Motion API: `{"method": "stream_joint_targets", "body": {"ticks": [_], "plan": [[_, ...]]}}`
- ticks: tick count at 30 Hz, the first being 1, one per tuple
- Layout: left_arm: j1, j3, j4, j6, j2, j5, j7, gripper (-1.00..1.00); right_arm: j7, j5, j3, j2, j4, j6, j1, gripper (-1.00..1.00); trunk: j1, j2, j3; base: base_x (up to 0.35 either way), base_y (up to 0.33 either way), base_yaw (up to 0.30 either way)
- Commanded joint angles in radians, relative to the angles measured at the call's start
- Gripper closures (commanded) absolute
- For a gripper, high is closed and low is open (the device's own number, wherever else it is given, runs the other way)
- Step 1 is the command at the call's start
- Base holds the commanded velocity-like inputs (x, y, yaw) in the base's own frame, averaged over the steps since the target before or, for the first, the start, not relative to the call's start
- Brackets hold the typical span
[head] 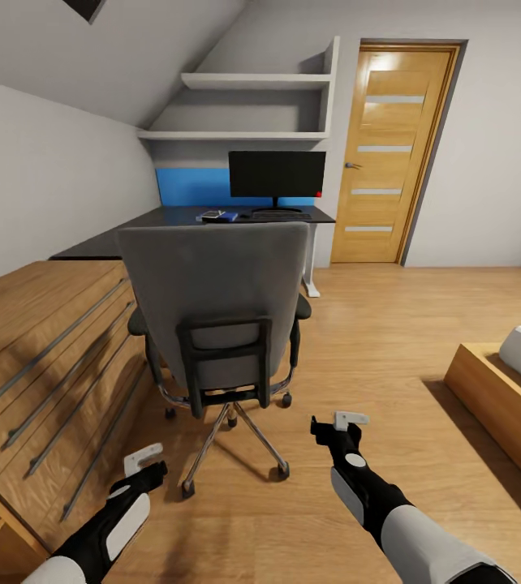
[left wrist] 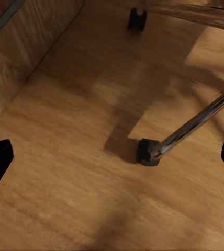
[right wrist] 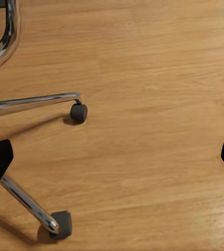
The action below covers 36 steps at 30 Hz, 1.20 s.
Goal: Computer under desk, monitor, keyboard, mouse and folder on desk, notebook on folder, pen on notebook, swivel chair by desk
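Hands come first – the left gripper (head: 145,464) and the right gripper (head: 340,427) hang low over the wood floor (head: 390,341), and both wrist views show the dark fingertips far apart at the picture edges with only floor and chair legs between them, so both are wide open and hold nothing. Just past them stands the swivel chair (head: 216,312), its grey back turned to the robot, close beside the wooden drawer cabinet (head: 45,349). The seat is hidden by the chair back, so I cannot tell what lies on it. Further off is the black desk (head: 183,217) with the monitor (head: 277,174), the keyboard (head: 281,216) in front of it, and something blue – likely the folder (head: 218,216) – beside that. If the robot rolls on, its base could bump the chrome legs, and a hard shove may roll the chair into the desk or the cabinet
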<state>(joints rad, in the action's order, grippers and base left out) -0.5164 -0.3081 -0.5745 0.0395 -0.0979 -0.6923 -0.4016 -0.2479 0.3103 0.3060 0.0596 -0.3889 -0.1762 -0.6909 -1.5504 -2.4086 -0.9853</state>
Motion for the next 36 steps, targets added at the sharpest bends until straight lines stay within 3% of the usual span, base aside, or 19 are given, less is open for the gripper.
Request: {"method": "stream_joint_targets", "body": {"ticks": [1,12,22,36], "plan": [[-0.001,0.021,-0.007,0.003,-0.02,-0.002,-0.005,-1.0,-0.007,0.01,0.007,-0.005,0.0,-0.005,-0.001,-1.0,0.0,0.0,-0.001,0.0,0.0,0.0],[-0.001,0.034,-0.01,0.002,-0.029,-0.001,0.0,-1.0,-0.007,0.01,0.007,-0.018,-0.001,-0.008,-0.001,-1.0,0.0,0.0,-0.001,0.069,0.0,0.0],[-0.001,0.034,-0.01,0.002,-0.029,0.0,0.021,-1.0,-0.009,0.01,0.008,-0.018,0.002,-0.057,-0.001,-1.0,0.0,0.0,-0.001,0.295,0.0,0.0],[-0.001,0.032,-0.01,0.0,-0.028,0.0,0.024,-1.0,-0.011,0.01,0.01,-0.018,0.004,-0.065,-0.001,-1.0,0.0,0.0,0.004,0.323,0.0,-0.045]]}}
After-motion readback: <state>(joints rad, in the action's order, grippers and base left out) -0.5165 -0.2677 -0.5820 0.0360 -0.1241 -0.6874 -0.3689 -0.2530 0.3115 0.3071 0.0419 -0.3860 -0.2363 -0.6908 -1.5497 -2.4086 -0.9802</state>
